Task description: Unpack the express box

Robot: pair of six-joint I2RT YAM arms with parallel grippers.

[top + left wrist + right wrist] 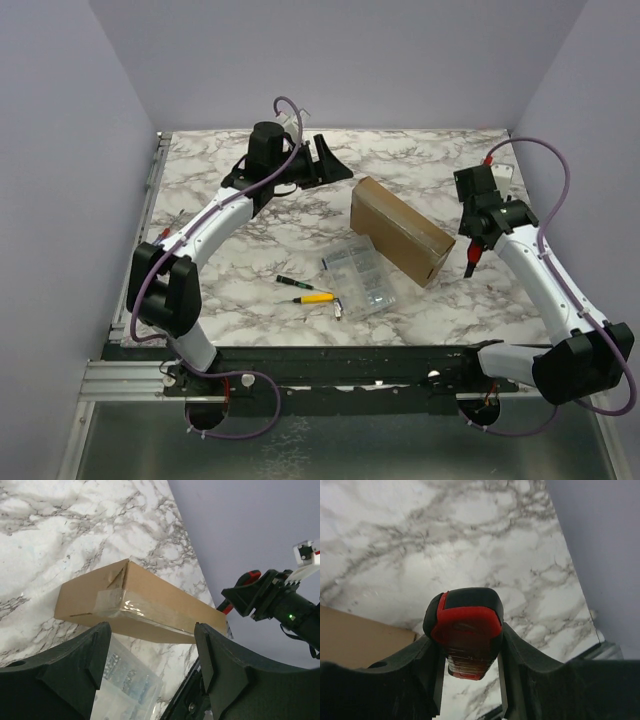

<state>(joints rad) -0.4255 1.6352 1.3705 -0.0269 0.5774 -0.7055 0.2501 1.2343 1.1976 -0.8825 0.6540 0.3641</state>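
The express box (pixel 400 230) is a long, deep brown cardboard box, shut and taped, lying at an angle right of the table's middle. It also shows in the left wrist view (pixel 150 600), with clear tape over its end flap. My left gripper (pixel 328 160) is open and empty, hovering left of and behind the box, its jaws wide apart (pixel 152 630). My right gripper (pixel 476 238) is shut on a red and black tool (pixel 465 627) and holds it just right of the box's near end (pixel 360 637). The tool also shows in the top view (pixel 469 258).
A clear plastic compartment case (pixel 358 278) of small parts lies in front of the box, also in the left wrist view (pixel 125 680). A yellow-handled screwdriver (pixel 312 297) and a small dark tool (pixel 290 282) lie left of the case. Lavender walls close three sides.
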